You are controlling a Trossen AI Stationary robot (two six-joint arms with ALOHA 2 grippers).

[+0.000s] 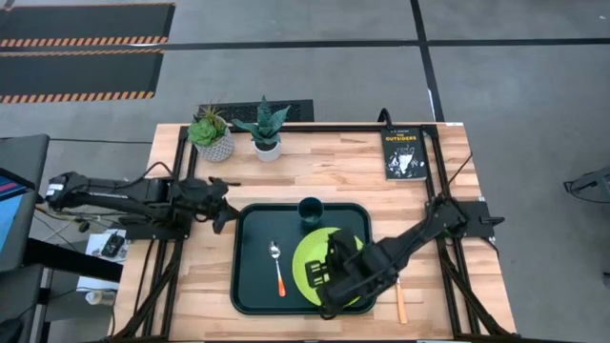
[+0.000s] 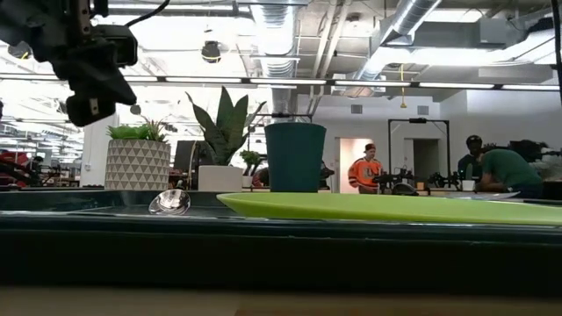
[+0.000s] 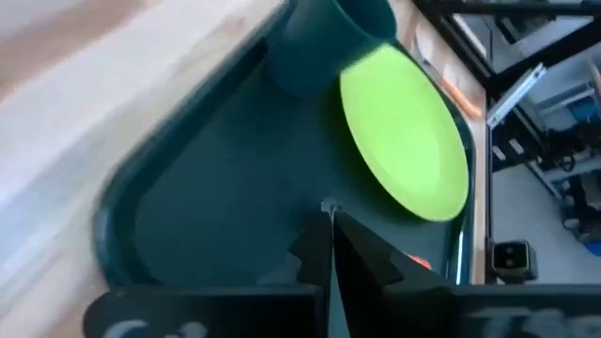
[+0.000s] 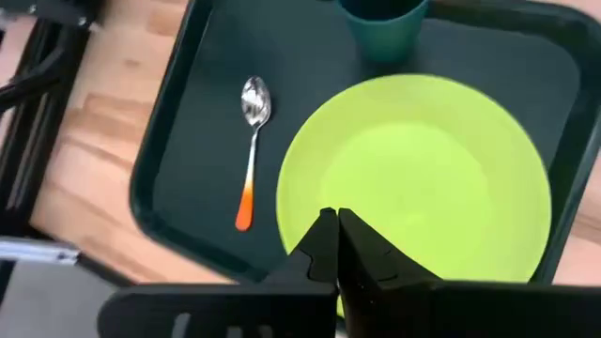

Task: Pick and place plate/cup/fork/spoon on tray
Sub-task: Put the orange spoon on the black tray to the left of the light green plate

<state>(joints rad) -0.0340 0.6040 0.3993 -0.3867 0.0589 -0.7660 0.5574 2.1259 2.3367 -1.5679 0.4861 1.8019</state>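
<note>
Jaws of the right gripper are pressed together with nothing between them, hanging over the near edge of the round flat lime-green plate, which lies on the large dark green-black rectangular tray. Jaws of the left gripper also look pressed together and empty; that arm is above the tabletop just off the tray's left rim.

On the tray too are the small dark teal cylindrical cup, at the far rim just beyond the plate, and the small spoon with silver bowl and red-orange handle, left of the plate.

Only the silver-tined fork with the long yellow-orange handle is off the tray. It lies on the bare wood just outside the tray's right rim, long axis running near to far, parallel to that rim. It is to the right of the right gripper and close by; the left gripper is well apart, across the whole tray. I judge the right arm the one to take it, shifting sideways and opening across the handle's width.
</note>
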